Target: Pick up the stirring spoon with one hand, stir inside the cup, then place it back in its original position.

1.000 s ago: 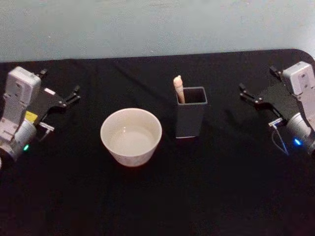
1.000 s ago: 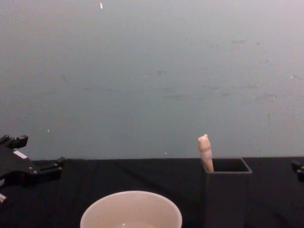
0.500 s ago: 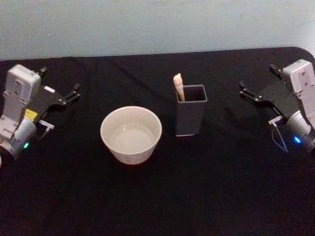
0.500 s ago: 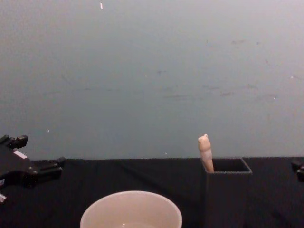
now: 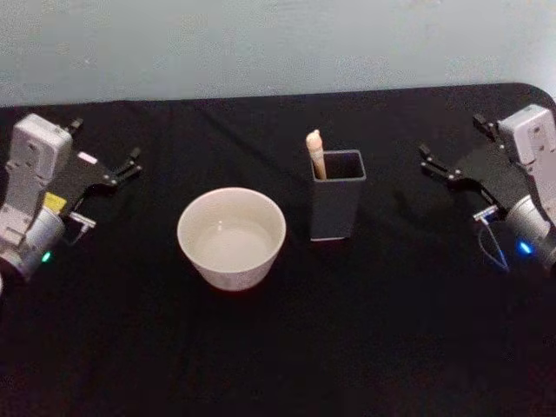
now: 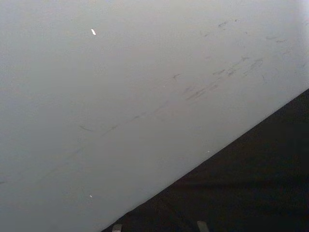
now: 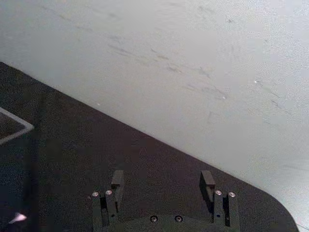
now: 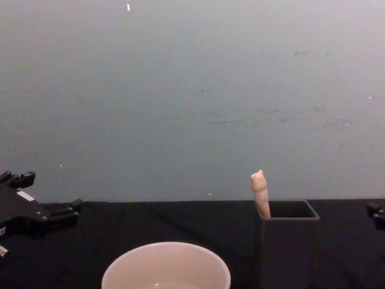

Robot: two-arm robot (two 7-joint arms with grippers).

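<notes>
From above, open left end effector [image 5: 106, 142] and open right end effector [image 5: 452, 137] flank the cup [image 5: 231, 239]; side-on, beige-knobbed stirring spoon [image 8: 260, 194] leans from holder [image 8: 287, 247].

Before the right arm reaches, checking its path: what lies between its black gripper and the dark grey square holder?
Head view: only bare black tablecloth between the right gripper and the dark grey square holder.

Head high, chest low — same cup [image 5: 228, 276]
</notes>
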